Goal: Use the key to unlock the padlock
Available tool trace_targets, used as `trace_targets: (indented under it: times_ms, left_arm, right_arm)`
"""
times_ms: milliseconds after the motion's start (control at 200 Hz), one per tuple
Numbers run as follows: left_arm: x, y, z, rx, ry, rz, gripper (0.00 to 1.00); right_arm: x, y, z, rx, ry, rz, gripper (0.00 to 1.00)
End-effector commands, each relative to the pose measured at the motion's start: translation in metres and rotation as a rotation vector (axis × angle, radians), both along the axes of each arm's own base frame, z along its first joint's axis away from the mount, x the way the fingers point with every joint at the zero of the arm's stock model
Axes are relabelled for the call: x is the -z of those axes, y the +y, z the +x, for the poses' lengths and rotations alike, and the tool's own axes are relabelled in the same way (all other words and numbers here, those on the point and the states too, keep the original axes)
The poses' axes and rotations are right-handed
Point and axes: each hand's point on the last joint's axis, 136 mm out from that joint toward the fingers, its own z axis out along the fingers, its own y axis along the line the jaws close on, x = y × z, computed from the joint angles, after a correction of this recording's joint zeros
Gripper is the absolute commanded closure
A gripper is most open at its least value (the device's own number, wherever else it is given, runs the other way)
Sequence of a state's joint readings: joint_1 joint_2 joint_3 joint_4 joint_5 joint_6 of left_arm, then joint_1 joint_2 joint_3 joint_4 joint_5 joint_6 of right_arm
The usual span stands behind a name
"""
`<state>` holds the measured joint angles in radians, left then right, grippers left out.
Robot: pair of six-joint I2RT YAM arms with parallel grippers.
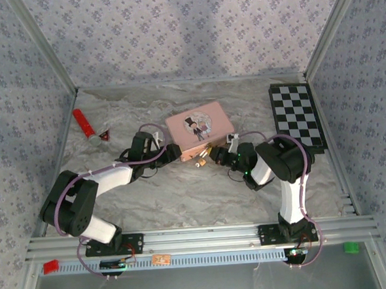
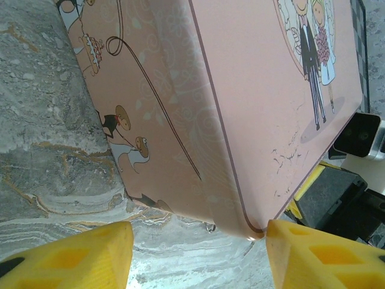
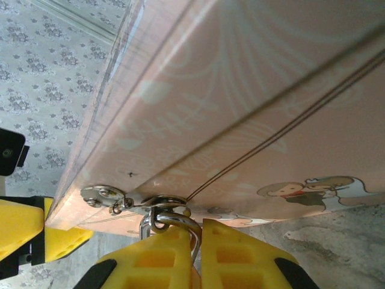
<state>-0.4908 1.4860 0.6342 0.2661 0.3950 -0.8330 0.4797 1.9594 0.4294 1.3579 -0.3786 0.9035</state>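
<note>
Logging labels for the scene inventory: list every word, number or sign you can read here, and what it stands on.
No text reads clearly in any view.
Pink tin: cartoon figures and swirls, no letters.
Checkerboard: plain black and white squares, no characters.
Red tube: any label is too small to read.
Red tab and green tab by the rail: too small to tell.

Top view: even, diffuse overhead light; soft shadows under the arms on the table (image 1: 183, 191); detail sharp. Left wrist: tin (image 2: 271, 120) lid bright, side shaded, glare on table, left fingers (image 2: 72, 259) blurred. Right wrist: padlock (image 3: 178, 221) shackle glints, right fingers (image 3: 240, 265) soft
</note>
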Motion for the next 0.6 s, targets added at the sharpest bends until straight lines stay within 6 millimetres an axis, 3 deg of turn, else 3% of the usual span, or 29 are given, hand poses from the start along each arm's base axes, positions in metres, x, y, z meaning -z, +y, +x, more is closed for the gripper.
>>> trace_targets:
  times_ms: [0,350,600]
  left_arm:
    - [-0.014,0.002,0.005,-0.018,-0.039,-0.023,0.40]
    - [-0.013,0.004,0.003,-0.026,-0.041,-0.020,0.40]
    - [-0.011,0.006,0.003,-0.028,-0.040,-0.014,0.40]
  right_arm:
    - [-0.011,-0.001,0.013,0.042,-0.020,0.043,0.93]
    - [-0.016,0.000,0.012,0.089,0.004,0.075,0.97]
    - [-0.020,-0.015,0.009,0.158,0.014,0.082,0.99]
